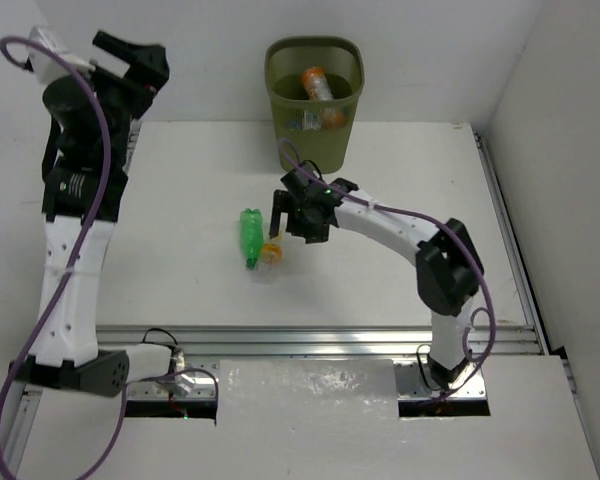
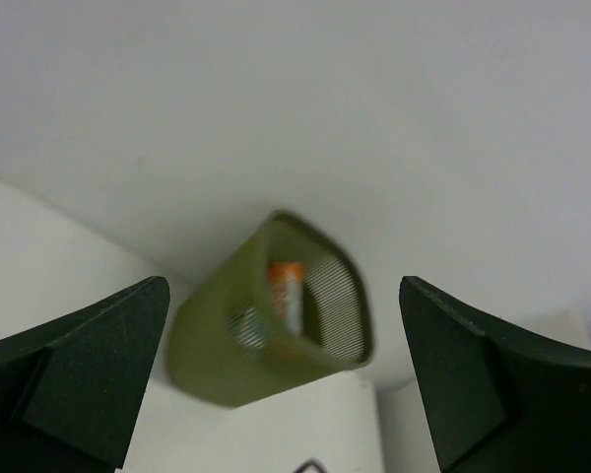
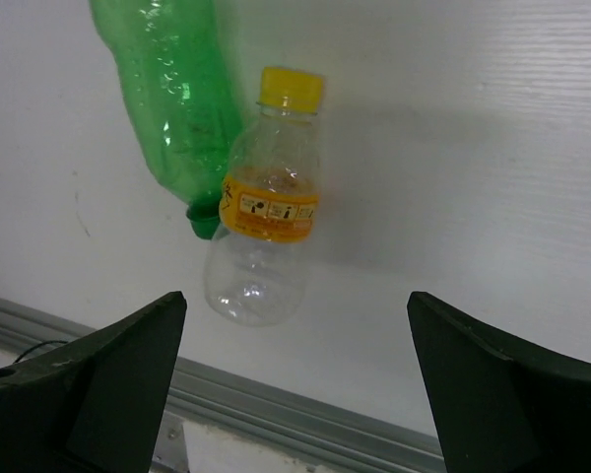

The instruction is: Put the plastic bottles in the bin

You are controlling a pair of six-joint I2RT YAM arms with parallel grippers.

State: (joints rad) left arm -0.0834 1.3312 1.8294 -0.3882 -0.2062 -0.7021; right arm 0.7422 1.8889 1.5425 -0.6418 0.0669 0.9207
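Right gripper: claw spread wide, nothing between the fingers. It hangs over two plastic bottles lying mid-table.

The green bottle lies on its side. Beside it is a small clear bottle with a yellow cap and orange label. The two touch, the green cap against the clear one's label. Neither is in the bin.

The bin stands at the table's far edge, against the wall. Inside it an orange bottle lies on top; what sits under it is indistinct.

Left gripper: raised high at far left, claw spread and empty, its wrist camera facing the bin.
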